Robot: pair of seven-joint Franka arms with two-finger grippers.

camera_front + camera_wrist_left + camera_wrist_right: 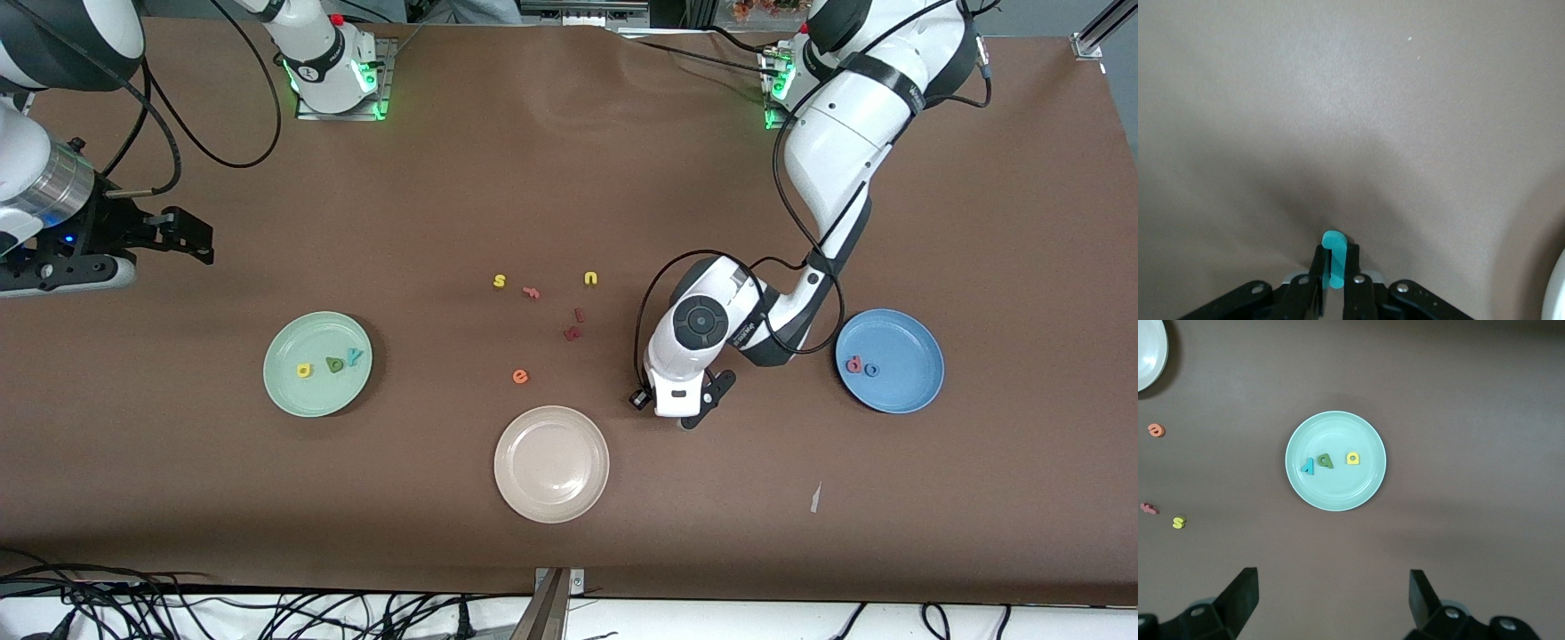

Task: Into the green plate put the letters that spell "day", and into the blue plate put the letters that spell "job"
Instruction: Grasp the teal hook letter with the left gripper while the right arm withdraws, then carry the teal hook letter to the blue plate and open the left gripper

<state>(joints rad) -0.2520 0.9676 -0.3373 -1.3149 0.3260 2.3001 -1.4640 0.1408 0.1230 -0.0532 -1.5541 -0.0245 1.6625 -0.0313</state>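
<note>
A: So why is the left gripper (1337,280) pressed down onto the bench (569,178) between the beige-white plate (551,463) and the blue plate (890,360)?

B: It has pinched shut on the teal j (1334,259), the thin foam standing on edge between its fingers. I'd judge that a low, tight grip suits so slight a piece.

A: And the right gripper (1331,587)?

B: Waiting, fingers spread wide and holding nothing, up over the green plate (1335,461) at the right arm's end of the bench.

A: What do the plates hold?

B: The green plate has the yellow d (304,370), the dark green a (334,364) and the teal y (355,356) in a row, so "day" looks finished. The blue plate has the pinkish-red b (853,364) touching the small blue o (871,370); it lacks only the j. The beige-white plate is bare.

A: And the loose ones?

B: The yellow s (500,281), yellow u (590,278), orange e (520,377), pink f (532,292) and dark red letters (573,331) lie mid-bench, not wanted.
</note>
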